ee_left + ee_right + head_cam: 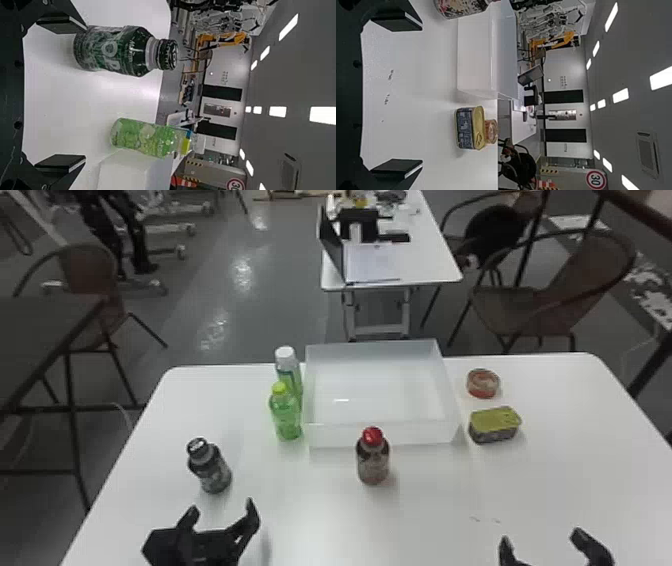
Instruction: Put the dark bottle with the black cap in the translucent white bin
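Note:
My left gripper (220, 510) stands open near the table's front left, just short of the dark bottle (212, 470) with the black cap, which is upright on the table. In the left wrist view the dark bottle (115, 50) lies beyond one finger of the open left gripper (85, 95), with nothing held. The translucent white bin (382, 435) sits at the table's far middle, with no object inside. My right gripper (542, 535) is parked open at the front right; in the right wrist view, the right gripper (421, 97) has nothing between its fingers.
A green bottle (286, 417) and a white-capped bottle (287, 365) stand along the bin's left side. A red-capped bottle (373, 462) is in front of the bin. Right of it are a yellow-lidded tin (494, 427) and a small round tin (483, 384).

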Tool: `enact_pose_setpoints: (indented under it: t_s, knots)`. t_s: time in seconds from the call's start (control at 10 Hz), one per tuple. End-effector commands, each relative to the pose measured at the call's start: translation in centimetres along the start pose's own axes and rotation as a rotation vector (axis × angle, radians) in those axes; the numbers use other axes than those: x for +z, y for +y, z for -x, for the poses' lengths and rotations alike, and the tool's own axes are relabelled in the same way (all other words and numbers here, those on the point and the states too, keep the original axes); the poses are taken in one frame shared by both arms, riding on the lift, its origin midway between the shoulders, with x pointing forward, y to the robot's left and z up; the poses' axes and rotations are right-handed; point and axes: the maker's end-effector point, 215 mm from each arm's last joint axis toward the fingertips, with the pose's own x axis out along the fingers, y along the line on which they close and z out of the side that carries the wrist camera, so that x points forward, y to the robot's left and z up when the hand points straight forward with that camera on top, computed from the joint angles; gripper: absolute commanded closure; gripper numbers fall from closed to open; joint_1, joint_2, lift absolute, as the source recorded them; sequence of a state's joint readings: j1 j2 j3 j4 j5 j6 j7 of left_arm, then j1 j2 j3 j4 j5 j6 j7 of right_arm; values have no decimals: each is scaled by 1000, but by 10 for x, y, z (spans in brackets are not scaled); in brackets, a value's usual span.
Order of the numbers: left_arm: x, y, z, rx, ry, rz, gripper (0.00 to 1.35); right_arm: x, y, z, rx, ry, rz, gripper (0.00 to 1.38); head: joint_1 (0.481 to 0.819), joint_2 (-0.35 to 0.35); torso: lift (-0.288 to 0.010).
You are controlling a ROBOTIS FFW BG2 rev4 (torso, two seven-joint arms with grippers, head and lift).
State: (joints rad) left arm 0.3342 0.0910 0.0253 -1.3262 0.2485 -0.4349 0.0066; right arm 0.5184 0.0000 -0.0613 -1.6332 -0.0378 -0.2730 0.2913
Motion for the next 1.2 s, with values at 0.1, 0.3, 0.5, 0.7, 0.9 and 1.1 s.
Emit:
enact_pose_setpoints:
  t_s: [0.1, 0.3, 0.5, 0.7, 0.9, 1.1]
  knots:
    - [-7, 26, -30, 17, 44, -37, 151, 2, -1, -2, -1, -5, -4, 87, 695, 153, -33]
    - [-3, 33, -53, -16, 51, -67, 151, 2, -1, -3, -1, -5, -4, 87, 695, 166, -32]
    - [1, 41, -73, -21, 59, -87, 156, 1, 0, -4, 2, -3, -5, 87, 695, 181, -32]
    - [-2, 49, -87, -21, 79, -99, 157, 1, 0, -5, 3, -5, -5, 85, 695, 189, -32]
    - [-2, 55, -99, -34, 99, -145, 269, 1, 1, -6, 5, -4, -2, 82, 695, 197, -32]
    - [-4, 64, -101, -16, 112, -152, 723, 1, 2, -7, 13, -5, -4, 84, 695, 204, -32]
